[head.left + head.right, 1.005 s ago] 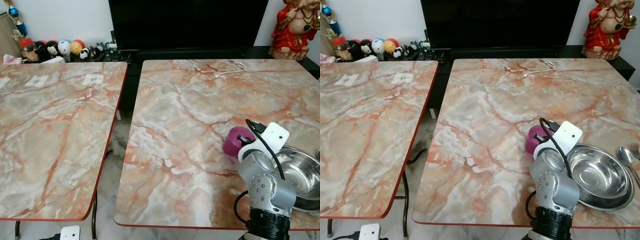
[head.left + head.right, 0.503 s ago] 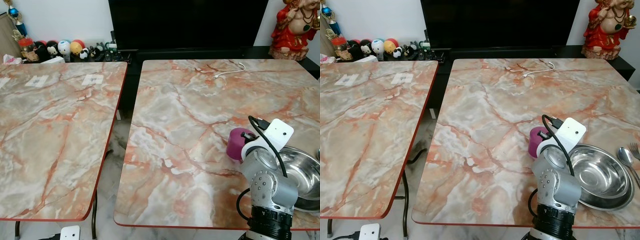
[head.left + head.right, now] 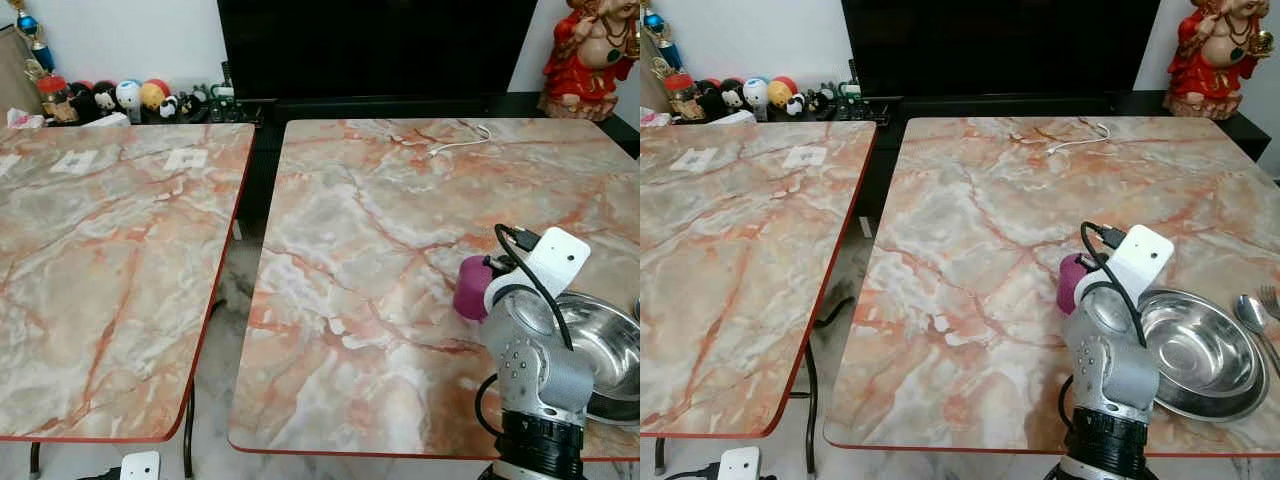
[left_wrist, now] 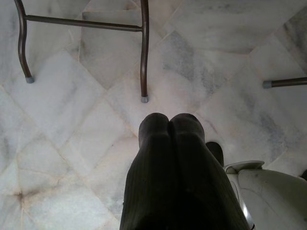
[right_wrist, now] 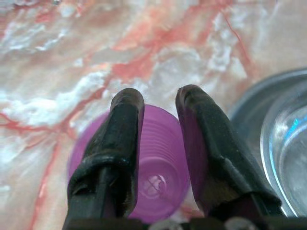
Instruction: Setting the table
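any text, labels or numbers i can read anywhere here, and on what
None can be read.
The two white paper slips on the left table: any print is too small to make out.
The figurines on the shelf behind: markings too small.
The purple cup between the right gripper fingers: no lettering visible.

No lettering, brand, number or sign can be read anywhere. The small white labels (image 3: 186, 158) near the far edge of the left surface (image 3: 100, 290) are too small and blurred to make out.
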You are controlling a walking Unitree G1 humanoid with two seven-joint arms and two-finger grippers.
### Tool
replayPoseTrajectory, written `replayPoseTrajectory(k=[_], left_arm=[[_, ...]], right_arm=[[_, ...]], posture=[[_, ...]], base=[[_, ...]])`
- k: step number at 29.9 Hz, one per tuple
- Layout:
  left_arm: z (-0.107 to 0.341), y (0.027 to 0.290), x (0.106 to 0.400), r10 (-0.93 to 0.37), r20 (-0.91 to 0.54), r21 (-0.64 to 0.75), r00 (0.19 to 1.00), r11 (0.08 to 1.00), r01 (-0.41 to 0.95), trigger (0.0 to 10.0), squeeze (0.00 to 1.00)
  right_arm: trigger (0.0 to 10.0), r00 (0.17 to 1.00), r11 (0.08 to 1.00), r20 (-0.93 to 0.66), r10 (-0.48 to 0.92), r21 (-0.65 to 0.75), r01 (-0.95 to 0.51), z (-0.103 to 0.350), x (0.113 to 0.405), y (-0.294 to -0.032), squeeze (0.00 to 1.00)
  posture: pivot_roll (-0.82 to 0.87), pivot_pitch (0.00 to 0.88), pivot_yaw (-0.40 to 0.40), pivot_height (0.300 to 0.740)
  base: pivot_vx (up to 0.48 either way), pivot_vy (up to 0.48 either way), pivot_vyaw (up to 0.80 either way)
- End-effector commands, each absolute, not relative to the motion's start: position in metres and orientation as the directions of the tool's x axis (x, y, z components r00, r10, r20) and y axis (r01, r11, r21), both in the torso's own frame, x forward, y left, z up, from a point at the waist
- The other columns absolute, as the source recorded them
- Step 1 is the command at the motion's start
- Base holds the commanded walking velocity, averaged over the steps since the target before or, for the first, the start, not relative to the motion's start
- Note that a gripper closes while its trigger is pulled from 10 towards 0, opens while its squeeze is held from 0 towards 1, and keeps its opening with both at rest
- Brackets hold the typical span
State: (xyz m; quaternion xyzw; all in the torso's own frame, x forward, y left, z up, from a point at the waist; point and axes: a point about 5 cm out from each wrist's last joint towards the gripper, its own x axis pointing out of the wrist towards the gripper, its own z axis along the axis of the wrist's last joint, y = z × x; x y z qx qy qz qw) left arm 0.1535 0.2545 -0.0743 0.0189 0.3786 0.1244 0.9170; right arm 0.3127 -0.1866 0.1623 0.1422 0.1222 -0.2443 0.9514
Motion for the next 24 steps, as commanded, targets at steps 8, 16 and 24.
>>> replayPoseTrajectory(k=[8,16,24], left_arm=[[-0.075,0.256,0.151,0.244,-0.695,0.139,0.676,0.969,-0.206,10.0,0.0],[-0.075,0.256,0.151,0.245,-0.694,0.138,0.677,0.968,-0.208,10.0,0.0],[-0.075,0.259,0.15,0.253,-0.701,0.138,0.667,0.965,-0.221,10.0,0.0]], right_arm=[[10.0,0.976,0.957,0.013,-0.219,0.196,0.212,0.189,0.317,-0.168,0.0],[10.0,0.996,0.997,0.068,-0.066,0.048,0.063,0.18,0.317,-0.161,0.0],[10.0,0.99,0.996,0.11,-0.086,0.025,0.084,0.175,0.313,-0.167,0.0]], posture=[[-0.01,0.028,0.012,0.74],[-0.02,0.031,0.017,0.74],[-0.02,0.031,0.025,0.74]], base=[[0.0,0.0,0.0],[0.0,0.0,0.0],[0.0,0.0,0.26]])
